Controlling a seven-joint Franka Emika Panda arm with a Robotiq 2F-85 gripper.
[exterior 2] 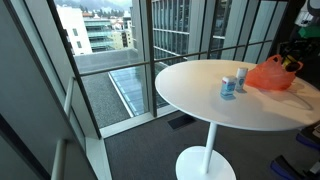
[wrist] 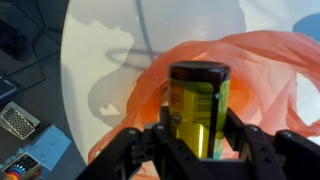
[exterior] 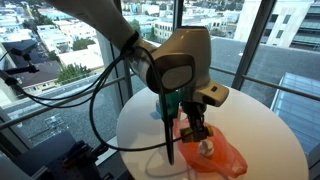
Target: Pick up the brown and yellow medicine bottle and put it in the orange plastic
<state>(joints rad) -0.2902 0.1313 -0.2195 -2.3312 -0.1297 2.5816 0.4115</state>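
One brown-capped, yellow-labelled medicine bottle (wrist: 198,100) on its side, clamped between the fingers of the black gripper (wrist: 198,132) | just above the crumpled orange plastic bag (wrist: 270,70), contact unclear | bag lies on the round white pedestal table (exterior 2: 200,100) | two small containers (exterior 2: 228,87) near the bag | floor-to-ceiling glass walls (exterior 2: 110,60), city buildings outside, grey carpet (exterior 2: 140,150)

- High-rise office or lounge: floor-to-ceiling glass walls (exterior 2: 110,60) overlook city buildings (exterior: 60,45) far below.
- A round white pedestal worktop (exterior 2: 200,95) stands beside them.
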